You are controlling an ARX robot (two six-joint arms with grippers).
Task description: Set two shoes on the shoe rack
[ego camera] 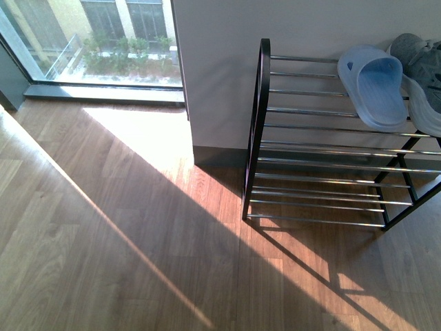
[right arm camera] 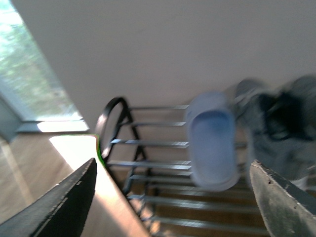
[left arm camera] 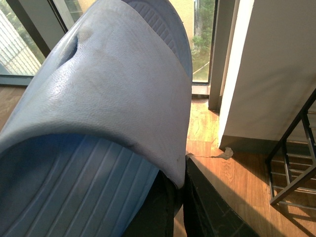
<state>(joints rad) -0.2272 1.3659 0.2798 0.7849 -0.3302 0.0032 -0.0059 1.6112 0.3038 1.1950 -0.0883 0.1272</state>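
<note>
Jaws first: L gripper (left arm camera: 180, 212) is clamped on a light-blue slide, R gripper (right arm camera: 173, 165) has its jaws wide apart w/ nothing between them.

Front view: neither arm shows. Shoe rack (ego camera: 310, 148) stands against the white wall (ego camera: 220, 69), right of centre, w/ a black end frame and chrome rods in tiers. On the top tier lies the racked slide (ego camera: 375, 86), light blue, sole down, heel toward the camera. Just beside it, at the pic's right edge, is a grey sneaker (ego camera: 422, 58), partly cut off; can't tell if it's one shoe or two. Lower tiers carry nothing visible. Wood floor (ego camera: 103, 227) has a broad sun patch and the rack's shadow. Window (ego camera: 103, 34) is at upper left.

L wrist view: the held slide (left arm camera: 108, 108) fills most of the pic, its strap and ribbed footbed very close to the lens. One dark finger (left arm camera: 212, 202) sits against its edge; the other isn't clearly seen. Slide is up in the air, well apart from the rack (left arm camera: 291, 168), whose corner shows at the far side, w/ floor and wall beyond.

R wrist view: blurred. Both dark fingertips (right arm camera: 64, 207) frame the pic. Beyond them is the rack (right arm camera: 148, 143), w/ the racked slide (right arm camera: 212, 143) on top and the grey sneaker (right arm camera: 276, 123) beside it.
</note>
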